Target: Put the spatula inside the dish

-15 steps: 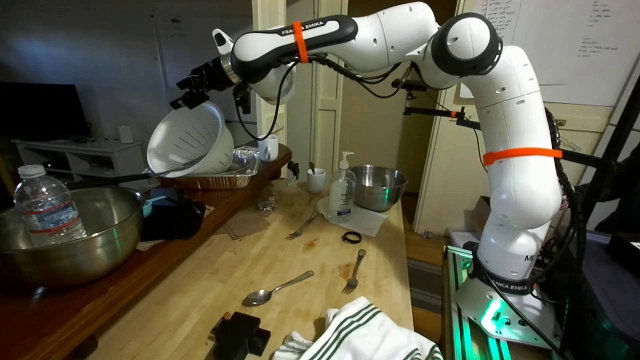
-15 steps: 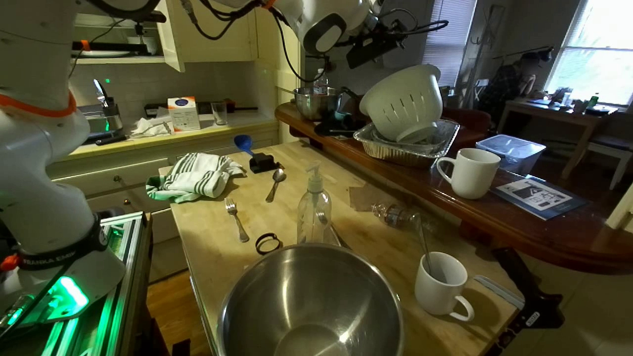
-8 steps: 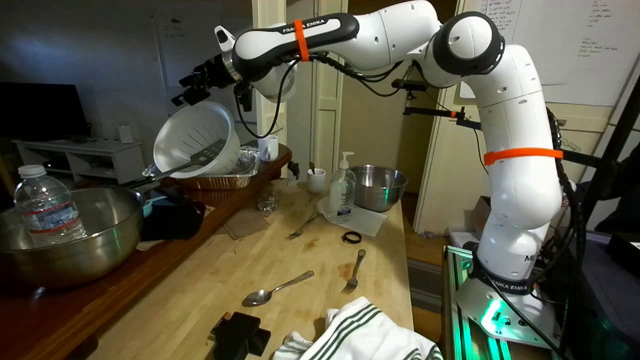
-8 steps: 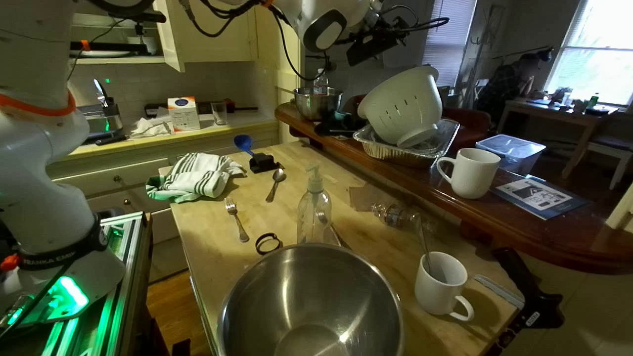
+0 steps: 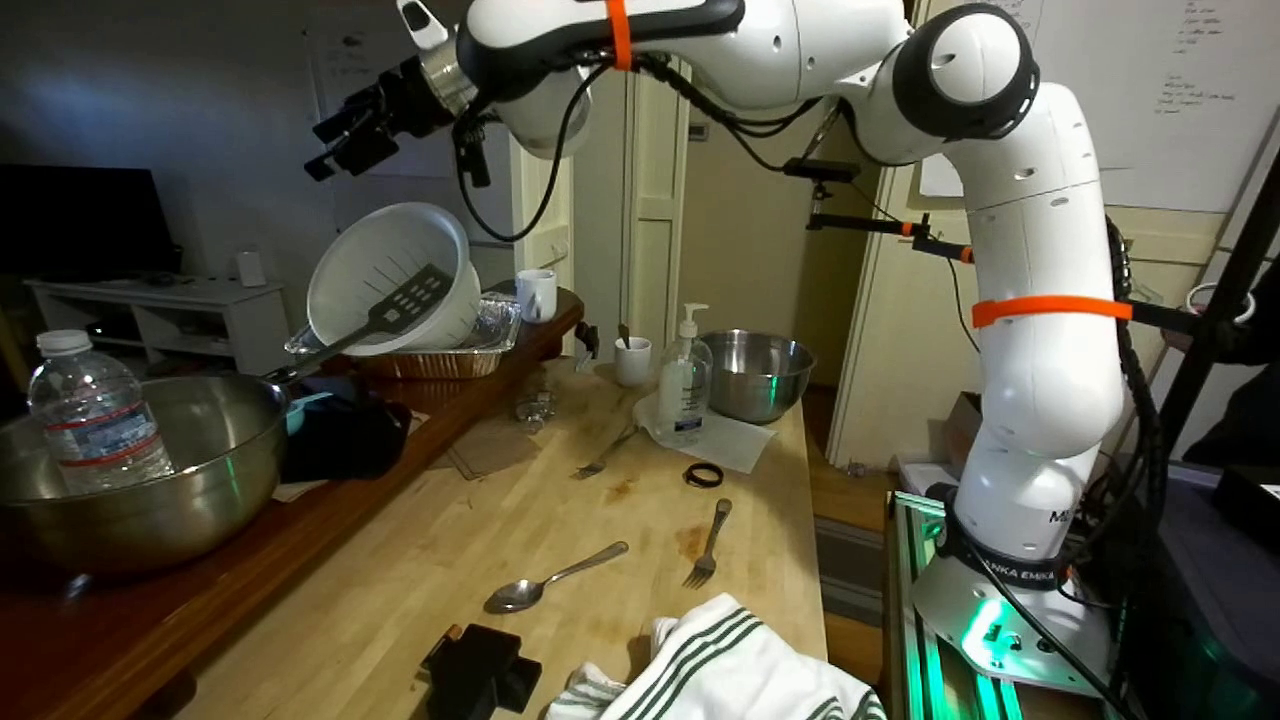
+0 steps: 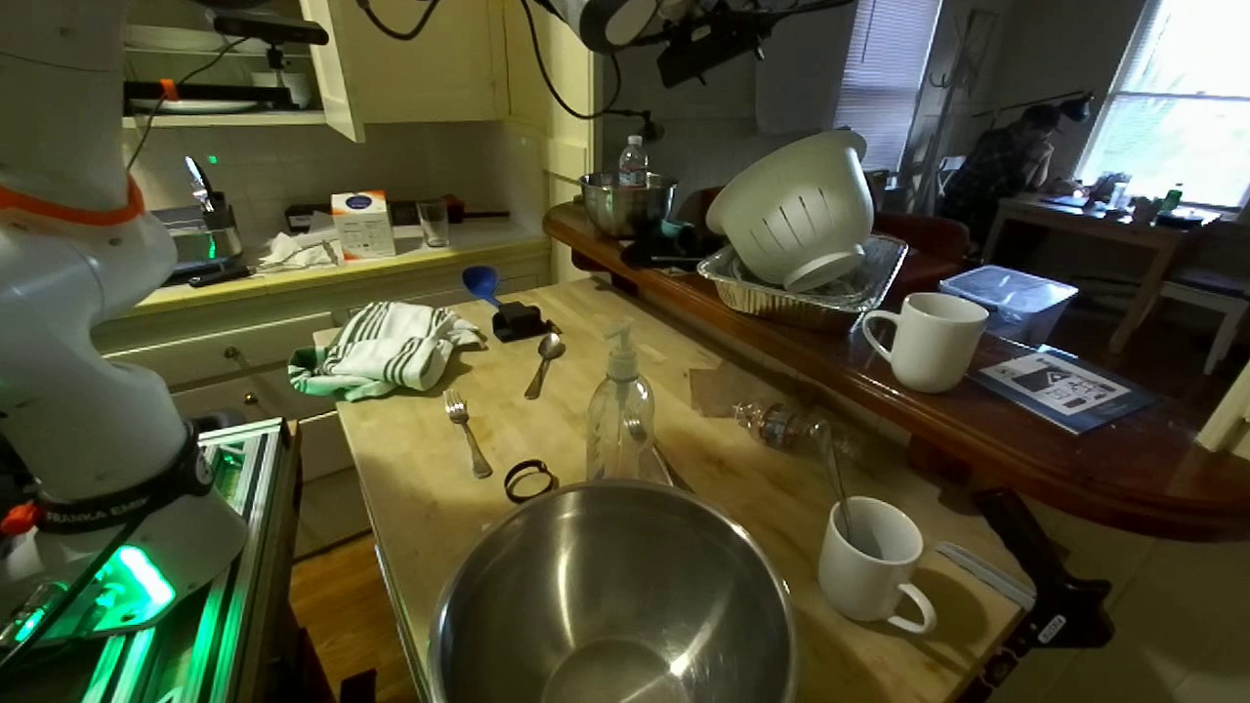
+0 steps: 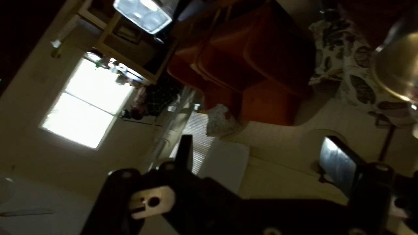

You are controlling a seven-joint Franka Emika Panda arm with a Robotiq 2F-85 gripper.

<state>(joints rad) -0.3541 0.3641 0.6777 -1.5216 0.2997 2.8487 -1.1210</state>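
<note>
Spatula (image 5: 385,316), one, partly inside one dish (image 6: 793,210)

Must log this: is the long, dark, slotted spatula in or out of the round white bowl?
Partly in: an exterior view shows the spatula with its head inside the bowl, handle past the rim.

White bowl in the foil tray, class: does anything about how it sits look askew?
Yes. The white bowl sits steeply tilted in the foil tray rather than upright. The spatula lies with its head inside, the handle jutting past the rim.
</note>
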